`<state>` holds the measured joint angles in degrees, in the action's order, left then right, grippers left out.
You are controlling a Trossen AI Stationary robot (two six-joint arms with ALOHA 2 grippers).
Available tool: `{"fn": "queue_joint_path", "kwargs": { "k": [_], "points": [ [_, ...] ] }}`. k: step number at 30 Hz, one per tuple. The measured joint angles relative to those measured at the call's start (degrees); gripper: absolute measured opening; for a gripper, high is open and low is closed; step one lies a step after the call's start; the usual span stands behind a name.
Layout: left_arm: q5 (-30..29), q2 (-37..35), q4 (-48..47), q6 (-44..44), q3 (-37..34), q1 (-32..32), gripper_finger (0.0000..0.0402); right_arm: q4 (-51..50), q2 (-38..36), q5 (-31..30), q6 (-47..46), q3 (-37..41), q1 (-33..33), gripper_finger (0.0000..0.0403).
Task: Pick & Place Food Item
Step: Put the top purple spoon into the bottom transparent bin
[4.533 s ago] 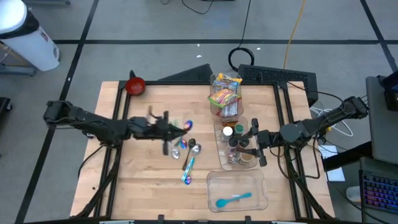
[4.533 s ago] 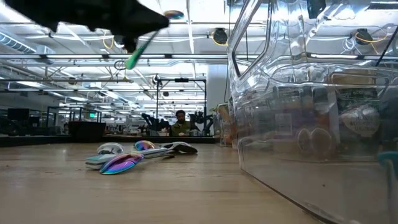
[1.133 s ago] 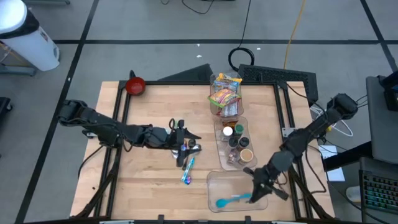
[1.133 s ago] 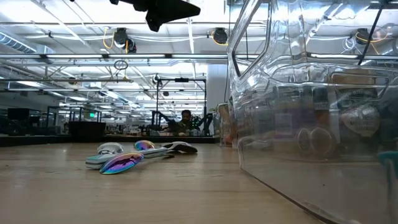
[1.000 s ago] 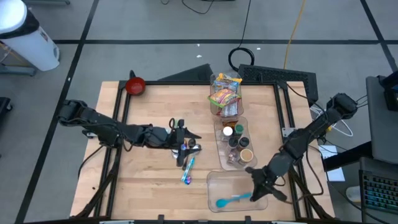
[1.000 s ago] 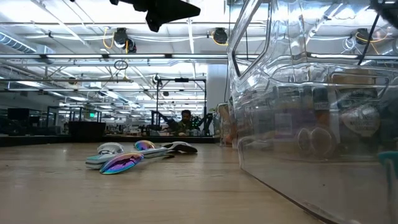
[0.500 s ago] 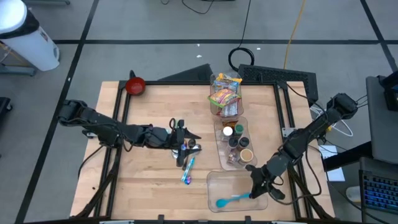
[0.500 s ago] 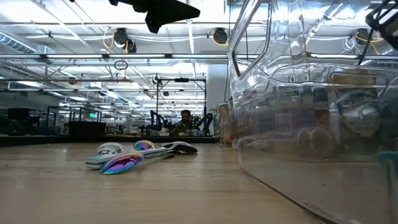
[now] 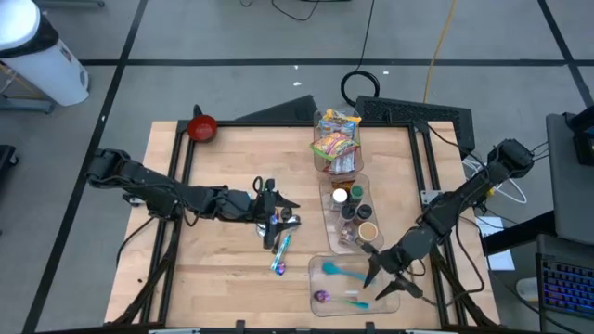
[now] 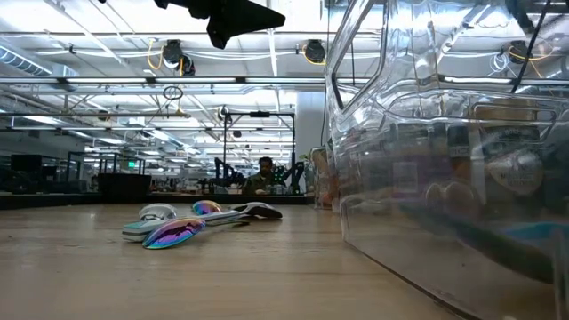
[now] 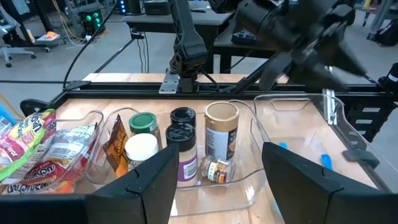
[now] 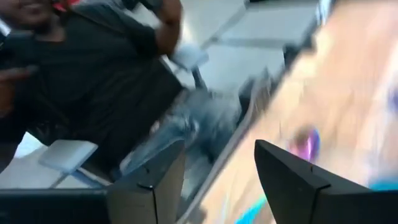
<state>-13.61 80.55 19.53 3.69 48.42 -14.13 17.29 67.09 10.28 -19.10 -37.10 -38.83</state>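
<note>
Spoons [image 9: 334,270] lie in the clear bin [image 9: 314,278] at the table's [image 9: 213,269] five o'clock. The right jaws, spread and empty, hang by its three o'clock wall; lifting out carelessly, they could snag that wall and tip the bin. The left jaws, spread, hover mid-table.

Down at tabletop [image 10: 222,276] level, the clear plastic bin [image 10: 444,151] fills the near side, its wall rising tall and glossy. Beside it, out on the wood, lies a small heap of iridescent spoons [image 10: 191,222], bowls shining purple and green, touching one another. High above the spoons hangs a dark arm's tool [image 10: 236,18], clear of everything. Beyond the spoons, far back in the room, a person [image 10: 260,176] sits at a workstation under rows of ceiling lights.
</note>
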Motion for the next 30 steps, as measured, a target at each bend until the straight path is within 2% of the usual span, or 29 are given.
{"fn": "queue_joint_path", "kwargs": {
  "k": [7,10,12,15,20,25,30],
  "points": [
    [-0.4,0.0,-4.1,0.9,0.0,0.2,0.0239,12.0,-1.3,0.1,15.0,0.0,1.9,0.0186],
    [-4.1,-0.4,-9.8,3.9,0.0,1.0,0.0239,12.5,-3.6,0.1,18.5,0.0,4.1,0.0181],
    [-8.6,-0.4,-15.2,8.9,0.0,2.0,0.0239,12.5,-5.4,-0.4,18.8,0.0,6.3,0.0181],
    [-11.7,-0.4,-26.3,21.7,0.0,3.8,0.0239,12.5,-7.8,-5.1,20.0,0.0,9.5,0.0181],
    [-8.9,1.1,-40.2,42.1,0.0,6.3,0.0239,14.3,-10.5,-17.2,24.6,0.0,14.2,0.0177],
    [-8.6,5.3,-41.6,53.1,0.0,8.7,0.0239,15.5,-11.2,-28.5,23.9,0.0,16.9,0.0177],
    [-2.3,10.7,-40.7,57.3,0.0,12.6,0.0239,14.3,-10.4,-31.3,20.5,0.0,17.2,0.0175]
  ]
}}
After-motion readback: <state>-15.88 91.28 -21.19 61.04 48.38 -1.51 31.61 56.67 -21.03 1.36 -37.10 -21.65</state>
